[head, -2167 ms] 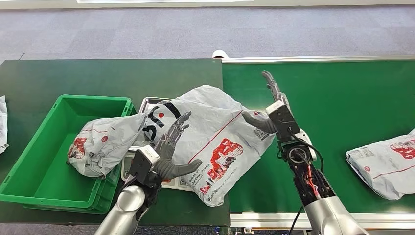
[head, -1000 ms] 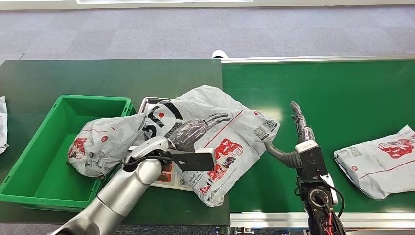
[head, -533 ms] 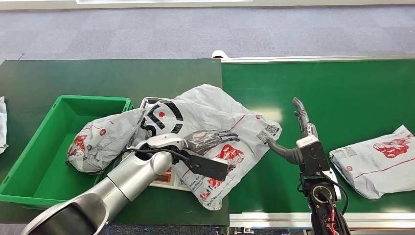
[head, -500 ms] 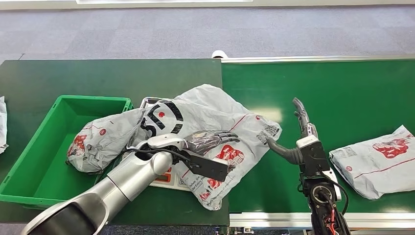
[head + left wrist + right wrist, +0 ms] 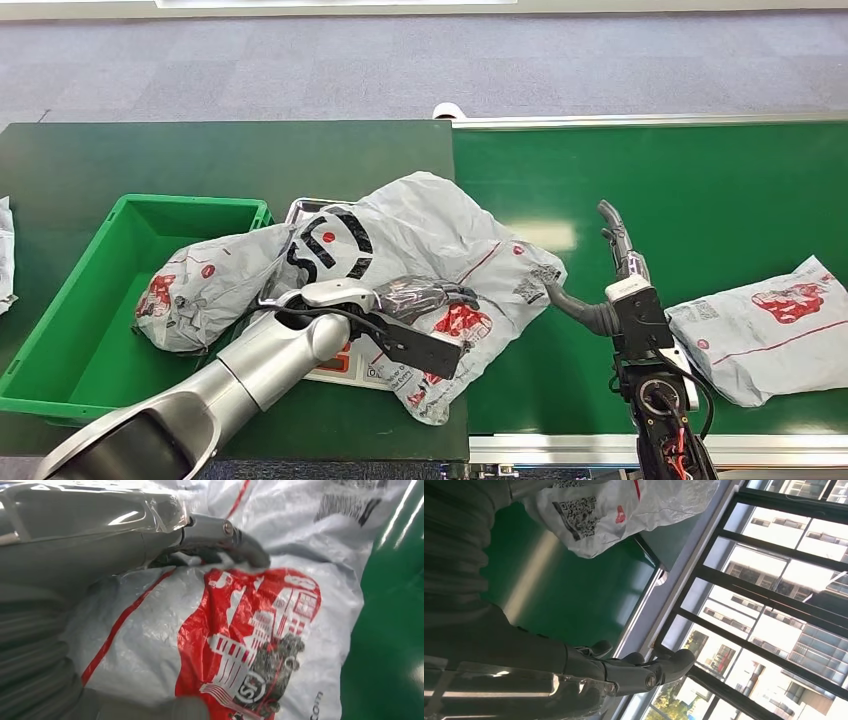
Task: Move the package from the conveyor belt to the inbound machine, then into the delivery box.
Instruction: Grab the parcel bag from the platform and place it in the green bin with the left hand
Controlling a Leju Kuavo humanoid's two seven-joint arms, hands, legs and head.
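At the far left edge of the dark table (image 5: 200,150) a scrap of another grey bag (image 5: 5,255) showed. Next came the green delivery box (image 5: 80,300), standing open on the table, with a smaller grey package (image 5: 205,295) draped over its right-hand rim, partly inside and partly hanging out.

Just beside the box sat the inbound machine (image 5: 352,365), a flat tray-like scale, almost wholly covered by the large package (image 5: 420,245). That package, grey with black lettering and a red print, lay crumpled across the machine, its right corner reaching over onto the green conveyor belt (image 5: 700,180).

The left hand (image 5: 425,298) lay on top of the large package near its red print. In the left wrist view the fingers (image 5: 225,540) were curled down together, pressing into the plastic; whether they actually pinched a fold of it could not be told.

Further right, the right hand (image 5: 610,270) stood above the belt, just beside the package's right corner but apart from it. Its fingers (image 5: 612,225) were stretched out straight, the thumb held away from them, and nothing was in its grasp.

At the right end of the belt, its left end close beside the right wrist, lay one more grey package with red print (image 5: 765,330).
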